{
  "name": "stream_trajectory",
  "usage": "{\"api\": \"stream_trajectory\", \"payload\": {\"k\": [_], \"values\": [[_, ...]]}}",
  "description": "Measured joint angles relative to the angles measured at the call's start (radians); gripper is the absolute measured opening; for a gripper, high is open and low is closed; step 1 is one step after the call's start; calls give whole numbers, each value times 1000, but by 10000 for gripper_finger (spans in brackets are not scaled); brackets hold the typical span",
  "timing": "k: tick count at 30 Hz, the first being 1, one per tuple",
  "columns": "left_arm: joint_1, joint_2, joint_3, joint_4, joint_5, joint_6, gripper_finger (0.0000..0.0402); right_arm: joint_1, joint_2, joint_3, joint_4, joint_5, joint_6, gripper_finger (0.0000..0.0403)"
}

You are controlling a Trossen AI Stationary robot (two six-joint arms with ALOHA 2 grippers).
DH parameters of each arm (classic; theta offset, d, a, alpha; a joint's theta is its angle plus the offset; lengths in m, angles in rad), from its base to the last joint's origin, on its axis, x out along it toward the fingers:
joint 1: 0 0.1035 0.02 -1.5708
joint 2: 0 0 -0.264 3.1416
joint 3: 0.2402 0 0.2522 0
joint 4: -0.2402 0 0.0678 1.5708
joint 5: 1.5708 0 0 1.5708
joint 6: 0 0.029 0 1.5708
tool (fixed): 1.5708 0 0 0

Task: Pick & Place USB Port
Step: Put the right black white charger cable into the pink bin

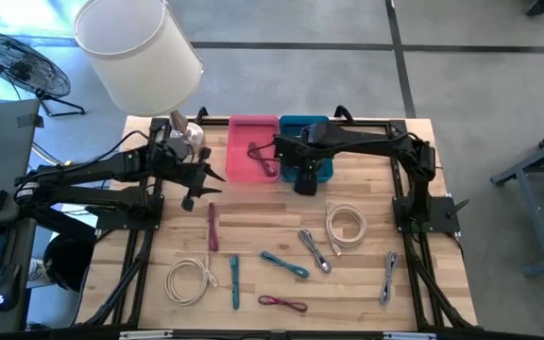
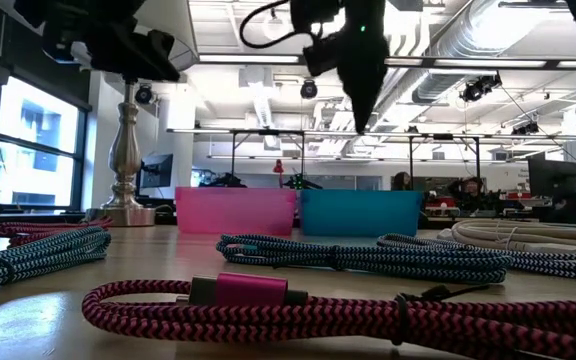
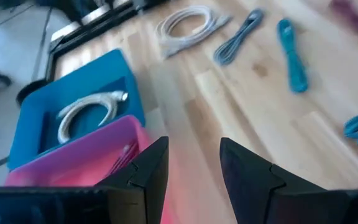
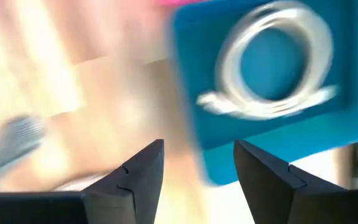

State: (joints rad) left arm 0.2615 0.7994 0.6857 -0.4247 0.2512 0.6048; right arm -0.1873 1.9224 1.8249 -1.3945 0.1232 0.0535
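R gripper, jaws released and empty, hangs by blue bin w/ white cable inside; next pick probably another worktop cable. L gripper jaws apart, empty.

Right wrist view smears the blue bin; its white cable blurred, connector type unreadable.

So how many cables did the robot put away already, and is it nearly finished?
Two look done: a white cable in the blue bin and a pink one in the pink bin. Both grippers, right and left, are empty. Eight cables still lie on the table.
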Motion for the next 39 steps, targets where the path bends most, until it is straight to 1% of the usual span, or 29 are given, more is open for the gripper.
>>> {"api": "stream_trajectory", "payload": {"k": [2,5,8,11,14,18,22,25,32,36,39], "values": [[0,14,0,3,-8,0,140,24,0,0,-42,-93,50,186],[0,36,0,2,7,0,140,77,0,-22,-84,-187,142,186],[0,53,0,3,30,2,140,149,0,-61,-98,-231,229,185],[0,66,0,3,57,21,140,223,0,-102,-106,-302,325,184],[0,74,0,5,75,26,140,295,0,-129,-115,-343,449,184],[0,84,0,10,102,39,140,382,0,-157,-131,-337,637,185],[0,93,0,17,142,45,140,453,0,-182,-158,-299,857,184],[0,102,0,31,176,59,140,503,0,-194,-180,-279,979,187],[0,139,0,32,263,104,140,598,-3,-200,-176,-299,1137,184],[0,168,0,28,309,125,140,633,-52,-206,-177,-298,1241,181],[0,191,0,29,335,137,140,660,-125,-237,-176,-282,1340,177]]}}
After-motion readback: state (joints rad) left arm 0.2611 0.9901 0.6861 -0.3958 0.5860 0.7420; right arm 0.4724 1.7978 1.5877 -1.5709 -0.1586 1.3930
